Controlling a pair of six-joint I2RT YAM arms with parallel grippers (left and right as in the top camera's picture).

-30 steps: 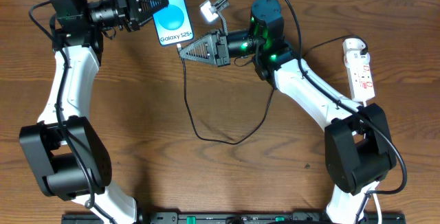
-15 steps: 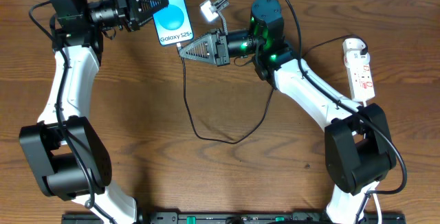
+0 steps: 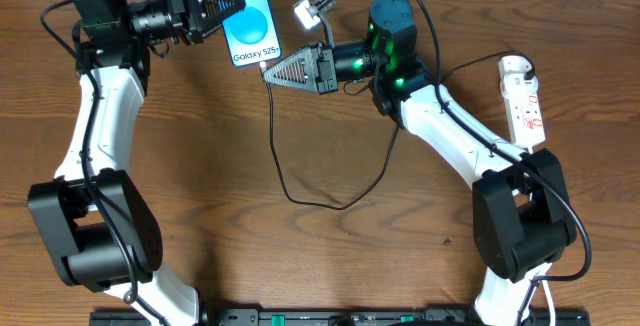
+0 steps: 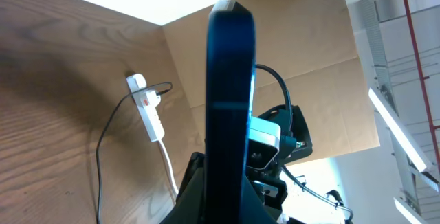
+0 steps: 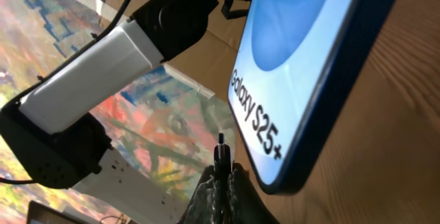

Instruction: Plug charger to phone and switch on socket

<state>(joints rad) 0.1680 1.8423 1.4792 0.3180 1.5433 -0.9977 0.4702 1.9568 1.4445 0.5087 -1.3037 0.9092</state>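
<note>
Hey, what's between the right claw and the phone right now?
Only the charger's plug tip, pinched in the right claw, with a bare gap to the phone; the right wrist view shows it.

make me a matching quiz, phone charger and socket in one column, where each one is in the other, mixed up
1 phone
2 charger
3 socket

a lying flat at the far right, no pincer on it
b gripped in the right pincer, its tip just short of the phone
c gripped in the left pincer

Pairs: 1-c, 2-b, 3-a
</note>
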